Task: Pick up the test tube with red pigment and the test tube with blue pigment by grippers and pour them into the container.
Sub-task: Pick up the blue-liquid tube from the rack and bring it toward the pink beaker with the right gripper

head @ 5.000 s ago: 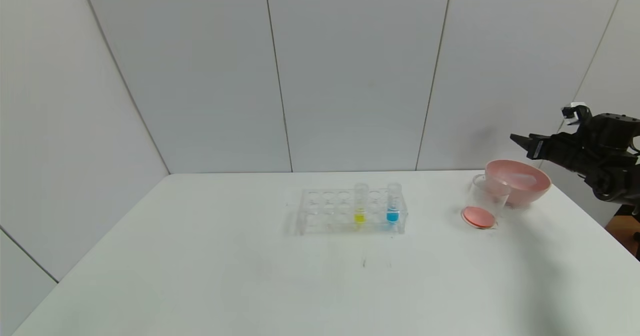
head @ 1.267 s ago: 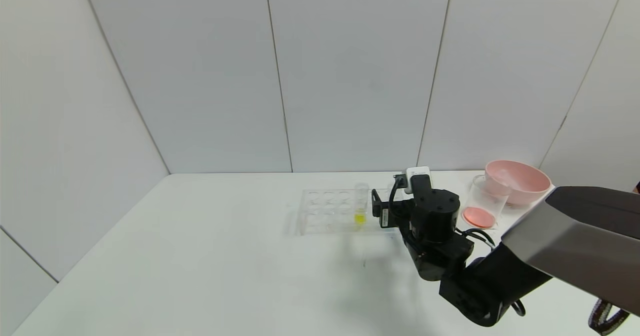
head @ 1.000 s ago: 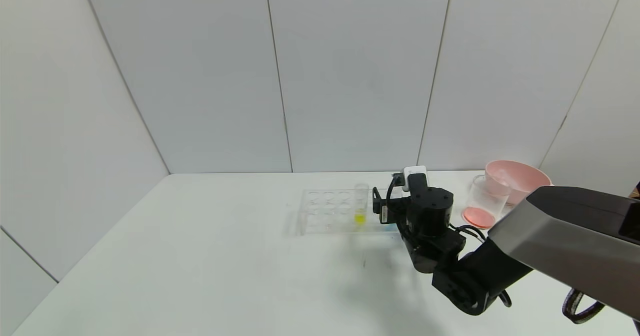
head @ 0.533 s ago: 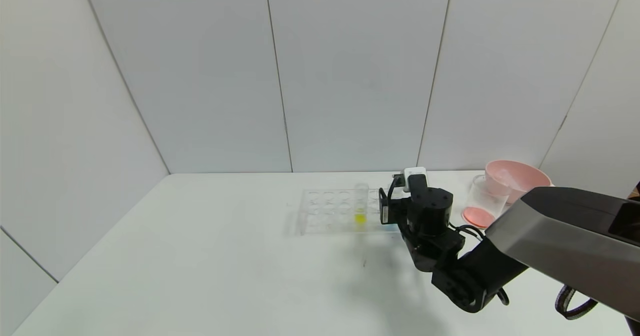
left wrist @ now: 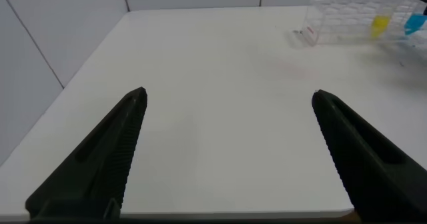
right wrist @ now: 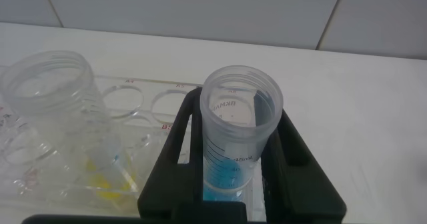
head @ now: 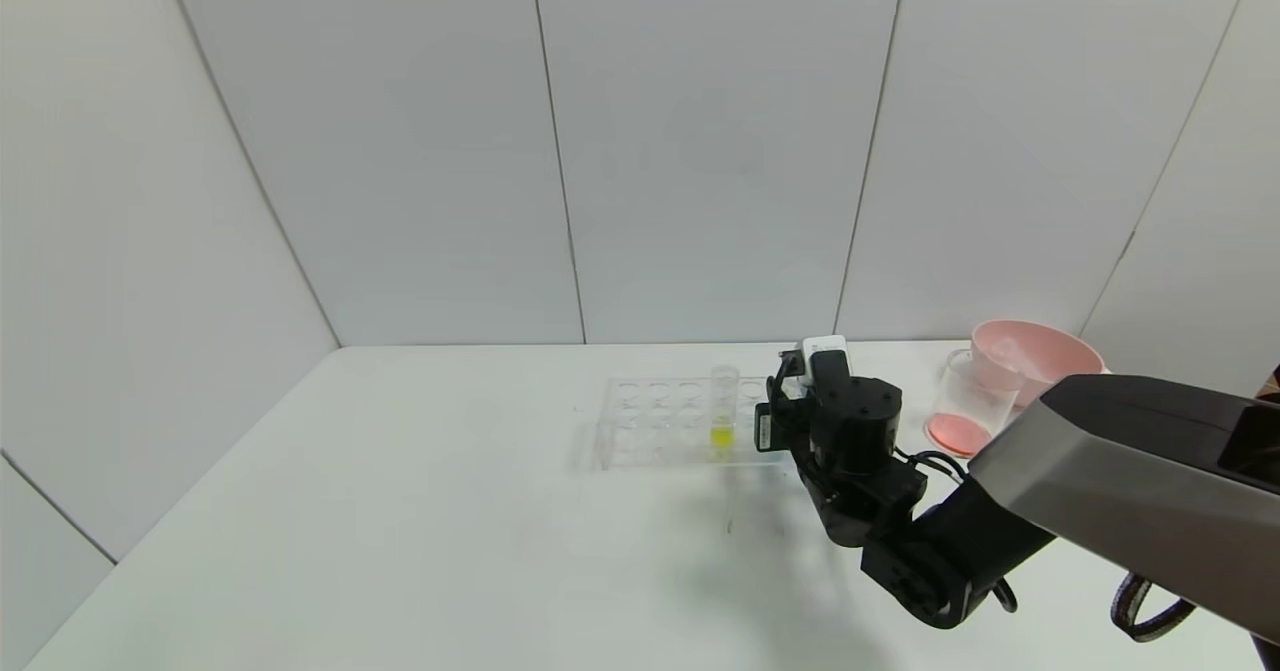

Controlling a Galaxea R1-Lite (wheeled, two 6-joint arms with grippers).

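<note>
My right end effector [right wrist: 230,177] grips the blue tube [right wrist: 235,134] at the rack [head: 660,421], frame center, beside the yellow tube [head: 722,413]. At right, the beaker [head: 968,403] holds red liquid. My left end effector [left wrist: 230,151] gapes wide over the worktop [head: 400,511].

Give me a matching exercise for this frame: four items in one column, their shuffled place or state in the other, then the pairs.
Items:
1. right pincer
2. left pincer
3. container
4. yellow tube

States:
A. holds red liquid at the bottom
B. open above bare table, away from the rack
C. stands in the rack, untouched
D. closed around the test tube with blue pigment

Pairs: 1-D, 2-B, 3-A, 4-C
</note>
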